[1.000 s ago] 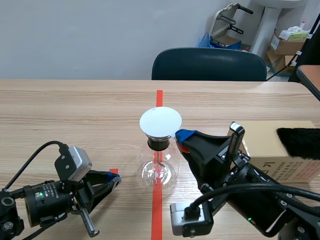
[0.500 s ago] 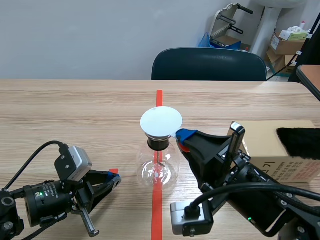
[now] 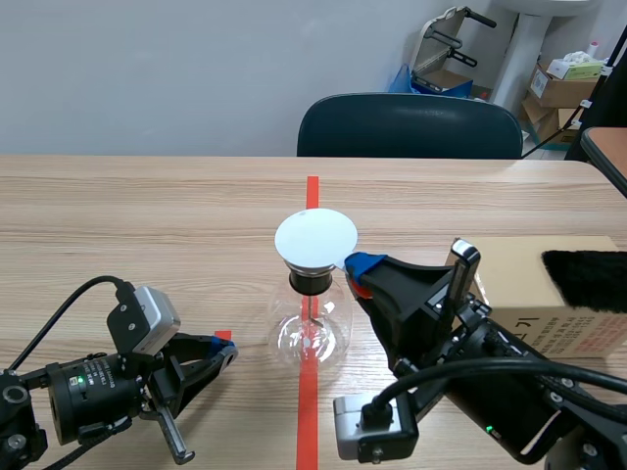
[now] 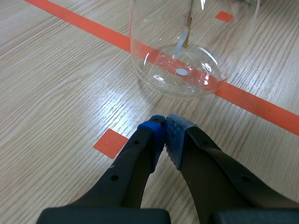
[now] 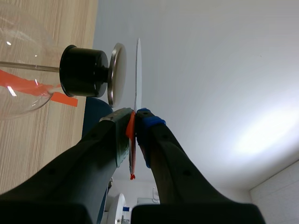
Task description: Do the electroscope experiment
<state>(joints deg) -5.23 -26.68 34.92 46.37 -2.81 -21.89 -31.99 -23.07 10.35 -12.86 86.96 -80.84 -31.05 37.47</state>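
The electroscope is a clear glass flask (image 3: 310, 331) with a black stopper (image 3: 312, 282), standing on the red tape line at the table's middle. In the right wrist view its stopper (image 5: 84, 71) carries a metal plate (image 5: 117, 74). My right gripper (image 3: 355, 266) is shut on the orange tab of a thin white disc (image 3: 315, 238); the disc (image 5: 138, 70) hovers just over the metal plate, a narrow gap showing between them. My left gripper (image 3: 227, 353) rests low on the table left of the flask, shut on nothing. In the left wrist view, its gripper (image 4: 164, 131) has the flask (image 4: 154, 60) with its hanging foil strip (image 4: 185, 37) just ahead.
A cardboard box (image 3: 534, 294) lies at the right with a black furry piece (image 3: 586, 279) on top. A dark chair (image 3: 409, 127) stands behind the far table edge. Bare wood lies left of the flask and beyond it.
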